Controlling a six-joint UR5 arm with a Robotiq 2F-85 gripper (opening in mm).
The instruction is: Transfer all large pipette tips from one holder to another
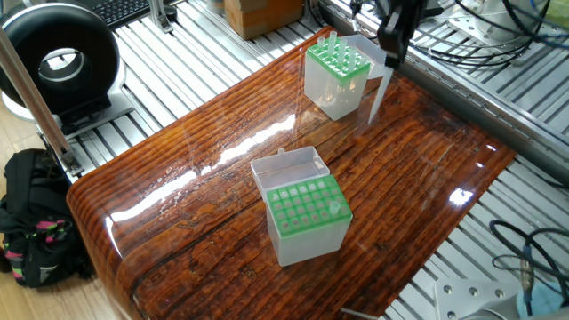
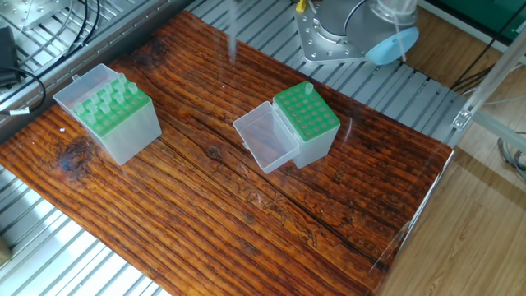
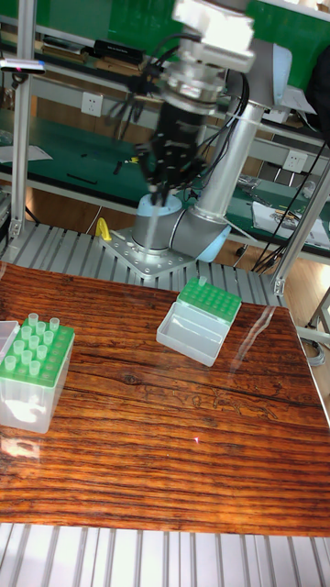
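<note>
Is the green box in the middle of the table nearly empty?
Yes. The middle box shows one tip standing at a corner; other holes look empty.

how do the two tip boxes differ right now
The box with the open lid shows one tip standing at a corner of its green rack; the other box holds many tips. The first sits mid-table with its clear lid lying open beside it; the second sits near a table edge. Both are translucent boxes with green perforated racks.
</note>
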